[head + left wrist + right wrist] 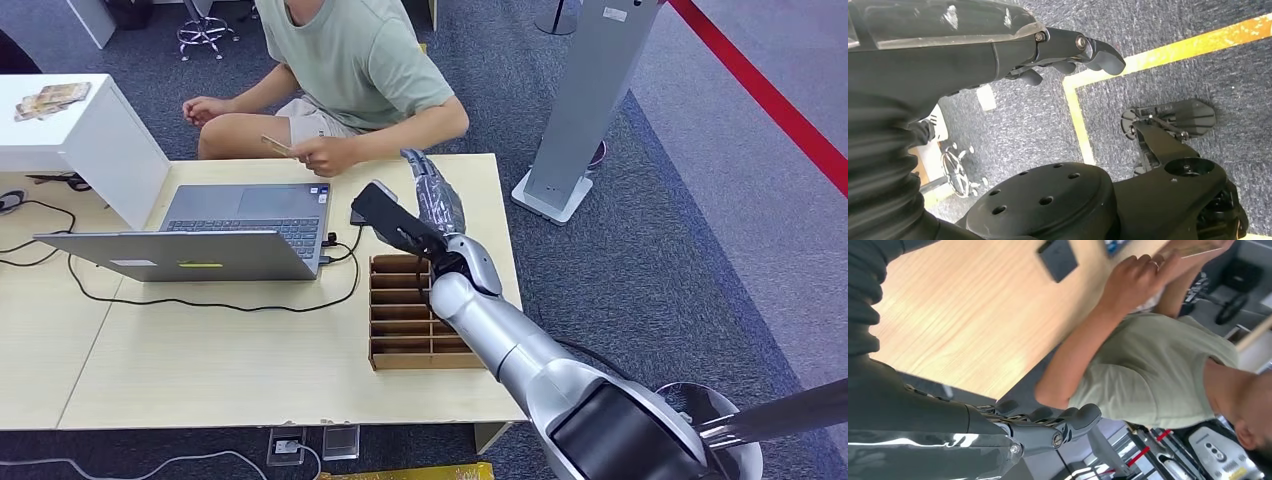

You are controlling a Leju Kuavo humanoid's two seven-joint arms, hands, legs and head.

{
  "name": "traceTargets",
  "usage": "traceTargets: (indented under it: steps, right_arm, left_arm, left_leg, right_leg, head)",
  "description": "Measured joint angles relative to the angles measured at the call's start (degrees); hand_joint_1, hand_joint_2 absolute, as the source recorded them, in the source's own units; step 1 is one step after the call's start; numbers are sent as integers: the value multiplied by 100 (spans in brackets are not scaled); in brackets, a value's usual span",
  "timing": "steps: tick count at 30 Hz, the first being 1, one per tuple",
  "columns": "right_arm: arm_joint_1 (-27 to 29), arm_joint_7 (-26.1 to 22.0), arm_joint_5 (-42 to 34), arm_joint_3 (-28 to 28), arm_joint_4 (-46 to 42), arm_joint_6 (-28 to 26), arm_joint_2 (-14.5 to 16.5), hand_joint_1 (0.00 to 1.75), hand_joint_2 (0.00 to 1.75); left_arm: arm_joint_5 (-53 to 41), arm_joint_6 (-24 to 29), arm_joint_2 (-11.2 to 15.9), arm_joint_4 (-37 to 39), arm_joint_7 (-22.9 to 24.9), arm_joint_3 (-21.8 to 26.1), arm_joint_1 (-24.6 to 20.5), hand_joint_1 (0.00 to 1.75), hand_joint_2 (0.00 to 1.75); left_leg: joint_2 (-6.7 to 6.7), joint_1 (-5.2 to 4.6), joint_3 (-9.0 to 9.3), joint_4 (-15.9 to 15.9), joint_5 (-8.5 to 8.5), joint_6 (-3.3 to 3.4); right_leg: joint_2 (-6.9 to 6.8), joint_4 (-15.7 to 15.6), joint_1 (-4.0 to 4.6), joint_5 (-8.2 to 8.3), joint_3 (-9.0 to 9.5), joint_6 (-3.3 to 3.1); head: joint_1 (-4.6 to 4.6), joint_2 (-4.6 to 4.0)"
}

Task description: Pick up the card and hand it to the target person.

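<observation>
My right hand hung extended over the far side of the wooden table, past the slotted card tray, its fingers stretched out and apart with nothing between them. The card was across the table edge, pinched in the hand of the seated person in the pale green shirt; from my right wrist camera I saw that same hand raised over the table's far corner with the card at its tips. My left hand hung low over the grey carpet, fingers curled loosely inward around nothing.

By my reading, the handover was done and what remained was a clean retreat. To do that well I judged I should draw the right arm straight back and slightly up, clearing the tray's dividers and the dark phone lying just beside my hand, and keep the fingers spread so nothing snagged. The open laptop and its black cable lay well to the side, out of the arm's likely path.
</observation>
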Motion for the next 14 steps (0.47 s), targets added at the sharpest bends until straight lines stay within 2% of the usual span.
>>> traceTargets:
  steps: [3, 6, 14]
  right_arm:
    - [34, -72, -311, -129, -294, 15, -70, 0, 175]
    - [184, 132, -484, -218, -851, 78, -232, 0, 175]
    - [1031, 697, -844, -403, -3069, 748, -911, 0, 175]
  left_arm:
    - [43, 10, 0, 0, 5, 0, 3, 0, 175]
    - [111, 13, 0, 0, 6, 0, 11, 0, 175]
    - [222, 21, 0, 0, 6, 2, 39, 0, 175]
  left_leg:
    - [0, 0, 2, 0, 0, 0]
    - [0, 0, 2, 1, 0, 0]
    - [-1, 0, 3, 1, -2, 1]
  right_leg:
    - [0, 0, 0, 0, 0, 0]
    - [0, 0, 0, 0, 0, 0]
    - [-1, -5, 0, 0, -1, 0]
  head:
    - [-3, 1]
    - [-1, 1]
    - [2, 1]
